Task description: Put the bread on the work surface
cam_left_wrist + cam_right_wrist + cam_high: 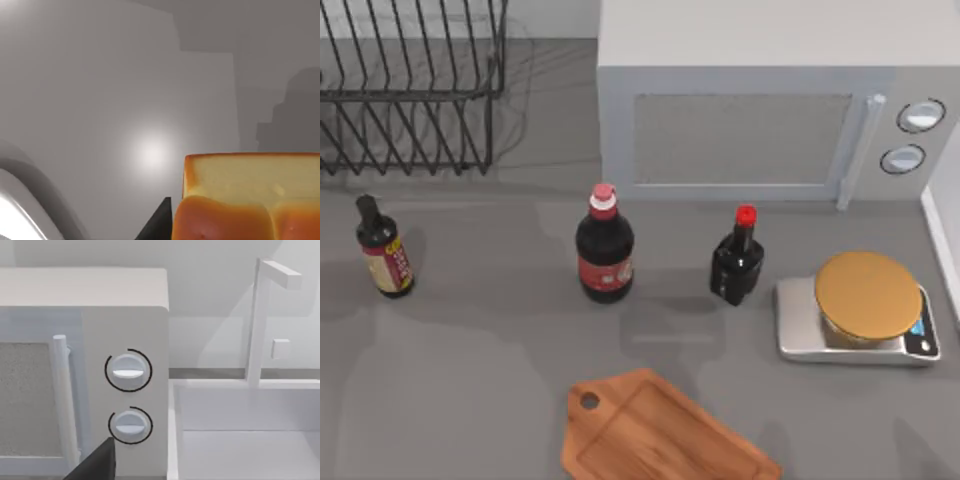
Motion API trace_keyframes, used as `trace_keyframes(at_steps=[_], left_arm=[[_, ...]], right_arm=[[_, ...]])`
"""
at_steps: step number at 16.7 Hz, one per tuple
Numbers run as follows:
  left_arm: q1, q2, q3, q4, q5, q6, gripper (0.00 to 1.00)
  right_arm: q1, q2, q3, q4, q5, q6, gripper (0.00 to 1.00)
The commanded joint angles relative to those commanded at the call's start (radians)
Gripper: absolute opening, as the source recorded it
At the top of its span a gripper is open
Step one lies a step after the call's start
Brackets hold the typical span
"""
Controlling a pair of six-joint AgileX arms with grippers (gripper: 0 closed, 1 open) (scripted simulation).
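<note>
The bread is seen right up against the left gripper, grip state can't be told, and being soft and light it's probably best pinched gently across its crusty sides.

Bread — against left gripper — edge-cropped.

We see a grey countertop running across the whole scene, softly lit, with faint shadows lying on it. At the back stands a white microwave with a vertical handle and two round dials. To its left sits a black wire dish rack. At the right edge a white sink with a tall white faucet adjoins the microwave, before a pale wall.
</note>
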Motion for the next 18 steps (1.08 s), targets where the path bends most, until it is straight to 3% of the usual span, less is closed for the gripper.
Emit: trace_keyframes(at_steps=[4,7,18], left_arm=[[-0.071,-0.092,0.006,-0.002,-0.004,0.168,0.00],[-0.198,-0.174,-0.012,0.012,-0.005,0.387,0.00],[-0.931,-0.264,-0.189,0.106,0.016,1.542,0.00]], right_arm=[[0.000,0.000,0.000,0.000,0.000,0.000,1.00],[0.000,0.000,0.000,0.000,0.000,0.000,1.00],[0.000,0.000,0.000,0.000,0.000,0.000,1.00]])
